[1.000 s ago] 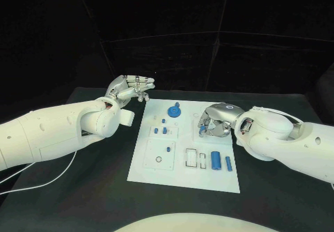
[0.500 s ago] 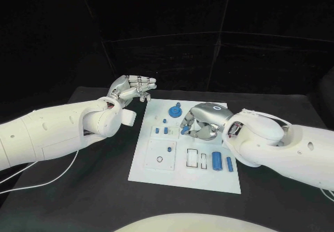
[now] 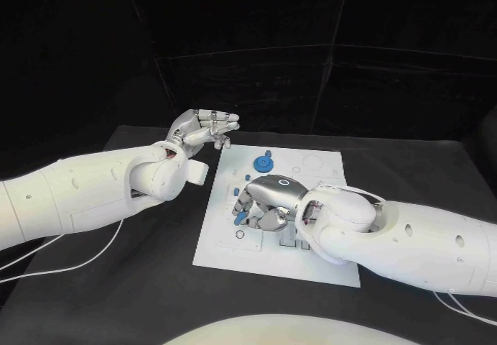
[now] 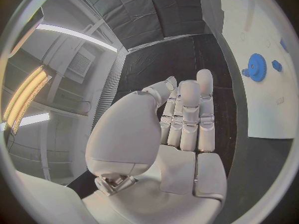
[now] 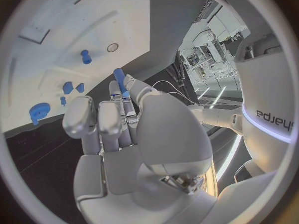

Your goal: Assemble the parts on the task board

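Note:
The white task board [image 3: 321,162] lies mid-table. A blue gear [image 3: 264,163] stands near its far edge, and my right wrist view shows the gear [image 5: 39,112] with small blue pieces [image 5: 67,88] and a short upright peg [image 5: 85,57] on the board. My right hand [image 3: 267,201] hovers low over the board's left middle, pinching a blue pin [image 5: 118,78] between thumb and fingertips. My left hand [image 3: 202,128] is raised beyond the board's far left corner, fingers curled in and holding nothing. The left wrist view has the board [image 4: 268,94] and the gear [image 4: 255,64] off to one side.
My right forearm [image 3: 414,241] covers the board's near right part. A white cable [image 3: 72,267] runs over the black table [image 3: 124,295] under my left arm.
My right hand has swept from the board's right middle across to its left middle, coming nearer, with the blue pin in its fingers. My left hand has stayed raised in place.

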Action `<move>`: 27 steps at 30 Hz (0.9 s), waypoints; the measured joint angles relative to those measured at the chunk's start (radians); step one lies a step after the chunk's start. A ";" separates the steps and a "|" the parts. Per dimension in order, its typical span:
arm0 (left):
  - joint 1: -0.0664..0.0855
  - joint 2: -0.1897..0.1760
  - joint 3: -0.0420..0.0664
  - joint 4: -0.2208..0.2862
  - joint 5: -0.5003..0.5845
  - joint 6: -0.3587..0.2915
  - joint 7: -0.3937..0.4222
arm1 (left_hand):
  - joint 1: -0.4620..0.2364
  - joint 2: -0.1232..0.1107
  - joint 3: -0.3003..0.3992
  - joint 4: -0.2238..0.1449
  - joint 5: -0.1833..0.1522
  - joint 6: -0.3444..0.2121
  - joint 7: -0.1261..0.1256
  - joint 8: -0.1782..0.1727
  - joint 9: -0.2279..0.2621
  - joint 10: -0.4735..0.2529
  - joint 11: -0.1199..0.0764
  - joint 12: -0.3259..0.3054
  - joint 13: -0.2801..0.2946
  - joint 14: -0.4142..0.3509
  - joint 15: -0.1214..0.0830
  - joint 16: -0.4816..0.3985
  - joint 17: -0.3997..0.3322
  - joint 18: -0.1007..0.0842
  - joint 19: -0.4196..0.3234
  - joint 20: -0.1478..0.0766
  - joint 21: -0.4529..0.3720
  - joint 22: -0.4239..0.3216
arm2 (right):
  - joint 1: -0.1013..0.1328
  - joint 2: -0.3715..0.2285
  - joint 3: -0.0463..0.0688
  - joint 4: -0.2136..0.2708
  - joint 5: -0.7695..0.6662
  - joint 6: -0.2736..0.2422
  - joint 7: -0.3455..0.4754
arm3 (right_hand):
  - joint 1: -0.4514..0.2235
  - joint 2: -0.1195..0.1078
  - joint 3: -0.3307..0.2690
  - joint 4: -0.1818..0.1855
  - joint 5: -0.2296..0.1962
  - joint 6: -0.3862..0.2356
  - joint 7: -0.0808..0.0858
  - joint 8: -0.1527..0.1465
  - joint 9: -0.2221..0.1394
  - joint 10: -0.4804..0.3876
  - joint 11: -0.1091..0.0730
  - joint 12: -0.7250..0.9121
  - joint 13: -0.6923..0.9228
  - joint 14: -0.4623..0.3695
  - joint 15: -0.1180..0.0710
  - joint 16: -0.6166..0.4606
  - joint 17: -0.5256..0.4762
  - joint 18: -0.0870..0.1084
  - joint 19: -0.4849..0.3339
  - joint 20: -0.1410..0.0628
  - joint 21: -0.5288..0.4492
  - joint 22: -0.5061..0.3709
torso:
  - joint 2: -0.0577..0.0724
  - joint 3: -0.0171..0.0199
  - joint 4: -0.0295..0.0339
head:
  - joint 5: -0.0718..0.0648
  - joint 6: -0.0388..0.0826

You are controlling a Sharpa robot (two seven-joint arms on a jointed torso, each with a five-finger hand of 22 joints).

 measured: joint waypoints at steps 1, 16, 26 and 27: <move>0.000 0.000 0.000 0.000 0.000 0.000 0.000 | 0.000 0.000 0.000 0.000 0.000 0.000 0.000 0.000 0.000 0.000 0.000 0.000 0.000 0.000 0.000 0.000 0.000 0.000 0.000 0.000 0.000 0.000 | -0.003 0.004 0.000 -0.005 0.002 0.004 0.004 | 0.000 0.000 0.000 0.000 0.000 0.000 0.000 0.000 0.000 0.000 0.000 0.000 0.000 0.000 0.000 0.000 0.000 0.000 0.000 0.000 0.000 0.000 | 0.000 0.0002 0.0000 | 0.001 -0.001; 0.000 0.002 0.000 0.001 0.000 0.002 0.000 | 0.000 0.000 0.000 0.000 0.000 0.000 0.000 0.000 0.000 0.000 0.000 0.000 0.000 0.000 0.000 0.000 0.000 0.000 0.000 0.000 0.000 0.000 | -0.023 0.041 0.000 -0.057 0.013 0.061 0.017 | 0.000 0.000 0.002 -0.002 0.000 -0.001 0.000 -0.004 -0.001 0.000 0.000 -0.004 0.000 0.000 0.000 0.000 0.000 0.000 0.000 0.000 0.000 -0.002 | -0.001 0.0017 -0.0003 | 0.012 -0.011; 0.000 0.002 0.000 0.001 0.000 0.003 0.000 | 0.000 0.000 0.000 0.000 0.000 0.000 0.000 0.000 0.000 0.000 0.000 0.000 0.000 0.000 0.000 0.000 0.000 0.000 0.000 0.000 0.000 0.000 | -0.025 0.045 0.000 -0.064 0.011 0.105 -0.007 | 0.000 0.000 0.005 0.001 0.000 -0.003 0.000 -0.004 -0.001 0.000 0.000 -0.004 0.000 0.000 0.000 0.000 -0.002 0.000 0.000 0.000 0.000 -0.004 | -0.001 0.0016 -0.0004 | 0.015 -0.014; 0.000 0.002 0.000 0.001 0.000 0.002 0.000 | 0.000 0.000 0.000 0.000 0.000 0.000 0.000 0.000 0.000 0.000 0.000 0.000 0.000 0.000 0.000 0.000 0.000 0.000 0.000 0.000 0.000 0.000 | -0.025 0.046 0.000 -0.065 0.010 0.109 -0.011 | 0.000 0.000 0.005 0.001 0.000 -0.003 0.000 -0.004 -0.001 0.000 0.000 -0.004 0.000 0.000 0.000 0.000 -0.002 0.000 0.000 0.000 0.000 -0.004 | -0.001 0.0016 -0.0005 | 0.015 -0.015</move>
